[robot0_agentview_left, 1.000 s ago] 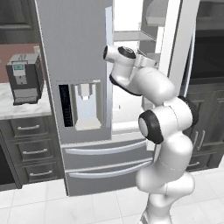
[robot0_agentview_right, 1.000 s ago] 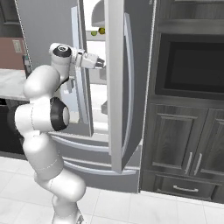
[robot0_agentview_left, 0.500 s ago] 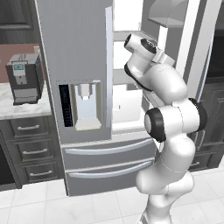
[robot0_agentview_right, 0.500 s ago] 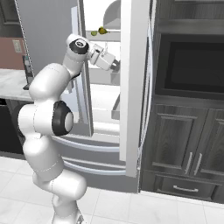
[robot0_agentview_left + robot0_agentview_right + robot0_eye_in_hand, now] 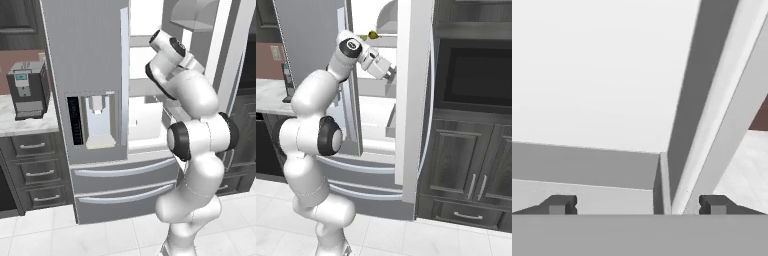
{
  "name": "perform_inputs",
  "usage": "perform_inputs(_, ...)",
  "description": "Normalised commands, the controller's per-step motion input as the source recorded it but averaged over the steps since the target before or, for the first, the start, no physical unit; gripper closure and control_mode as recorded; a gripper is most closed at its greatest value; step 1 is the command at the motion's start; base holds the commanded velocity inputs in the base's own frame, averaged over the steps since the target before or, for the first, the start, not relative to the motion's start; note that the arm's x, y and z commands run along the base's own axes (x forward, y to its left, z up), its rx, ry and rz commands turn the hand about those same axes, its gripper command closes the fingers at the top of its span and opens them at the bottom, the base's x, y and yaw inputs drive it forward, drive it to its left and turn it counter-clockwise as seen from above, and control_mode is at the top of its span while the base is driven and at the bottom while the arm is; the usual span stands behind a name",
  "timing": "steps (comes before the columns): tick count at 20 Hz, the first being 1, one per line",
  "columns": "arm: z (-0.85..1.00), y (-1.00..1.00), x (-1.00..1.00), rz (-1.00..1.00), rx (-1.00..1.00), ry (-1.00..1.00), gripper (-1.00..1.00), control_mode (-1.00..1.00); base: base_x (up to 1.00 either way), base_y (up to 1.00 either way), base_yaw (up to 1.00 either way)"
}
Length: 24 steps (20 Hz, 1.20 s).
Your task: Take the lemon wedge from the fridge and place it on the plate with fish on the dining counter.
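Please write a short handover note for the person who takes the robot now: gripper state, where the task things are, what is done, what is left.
Gripper: open and empty, in front of the fridge, at the inner side of the open right door; the hand view looks at white inner walls.
Tall grey steel French-door fridge: right door swung open, left door with the dispenser panel shut.
Tiny yellow-green lemon wedge: on an upper shelf, beside a small round yellow-and-dark fruit, above the gripper as the right base view shows it.
Done: fridge open, arm at the open door, still outside.
Left: grasp the wedge, carry it to the plate with fish on the dining counter, place it there.
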Motion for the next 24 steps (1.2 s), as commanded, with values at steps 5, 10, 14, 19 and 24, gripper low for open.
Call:
perform_inputs(5, -0.03, 0.90, -1.00, 0.22, -0.18, -0.21, -1.00, -1.00, 0.00, 0.00, 0.00)
perform_inputs(10, 0.00, 1.00, -1.00, 0.30, -0.27, -0.16, -1.00, -1.00, 0.00, 0.00, 0.00)
perform_inputs(14, 0.00, 0.55, -0.56, 0.63, -0.12, -0.02, -1.00, -1.00, 0.00, 0.00, 0.00)
perform_inputs(19, 0.03, 0.86, -0.20, 0.64, -0.01, 0.00, -1.00, -1.00, 0.00, 0.00, 0.00)
perform_inputs(24, 0.10, 0.68, 0.00, 0.60, 0.03, 0.15, -1.00, -1.00, 0.00, 0.00, 0.00)
